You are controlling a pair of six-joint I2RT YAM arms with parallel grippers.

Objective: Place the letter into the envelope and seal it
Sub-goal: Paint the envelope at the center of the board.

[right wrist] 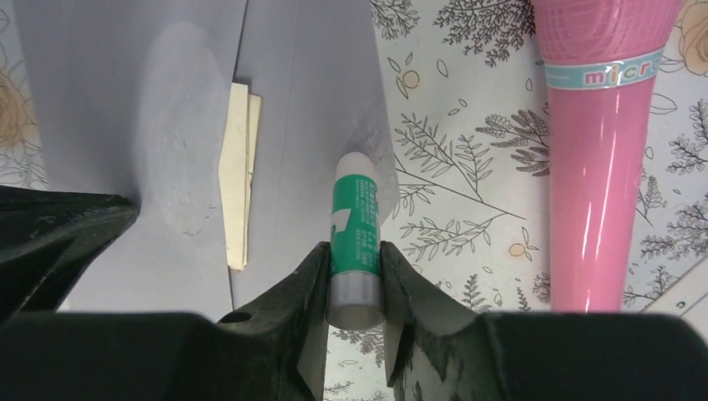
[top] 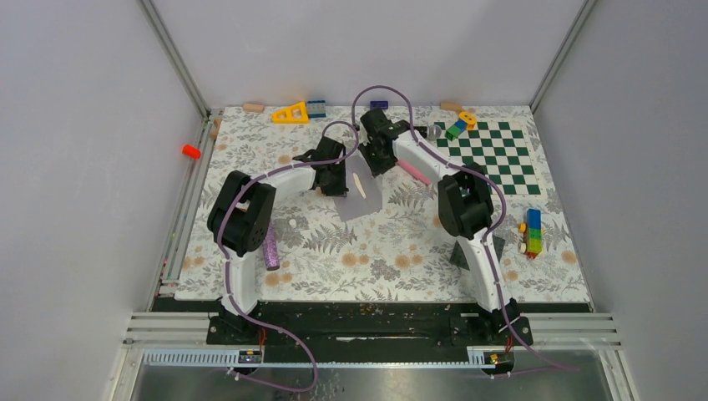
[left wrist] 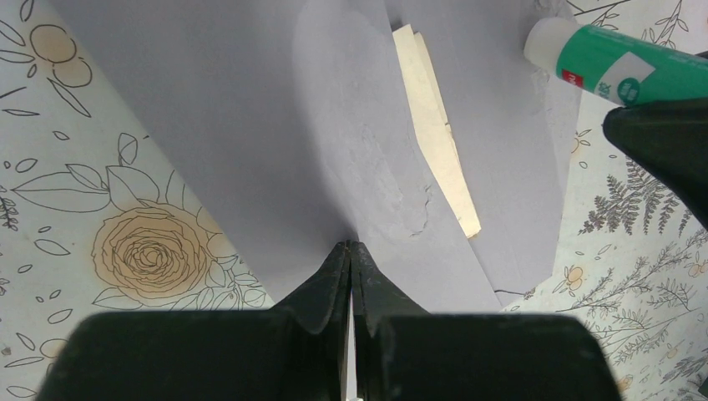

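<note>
Pink toy microphone (right wrist: 594,159) carried a pale blue band reading "micro", the word cut off at the band's edge, green-and-white glue stick (right wrist: 357,225) bore small white print and a red patch, both too small to read.

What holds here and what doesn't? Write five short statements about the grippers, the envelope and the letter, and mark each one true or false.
1. The right gripper is shut on a green glue stick. True.
2. The left gripper hangs open above the envelope. False: it is shut, pinching the envelope's grey paper.
3. The letter lies spread out on the table beside the envelope. False: it is tucked into the envelope, and only a tan strip shows.
4. The glue stick's white tip is over the envelope's paper. True.
5. The pink toy microphone is held in a gripper. False: it lies on the table, to one side of the envelope.
</note>
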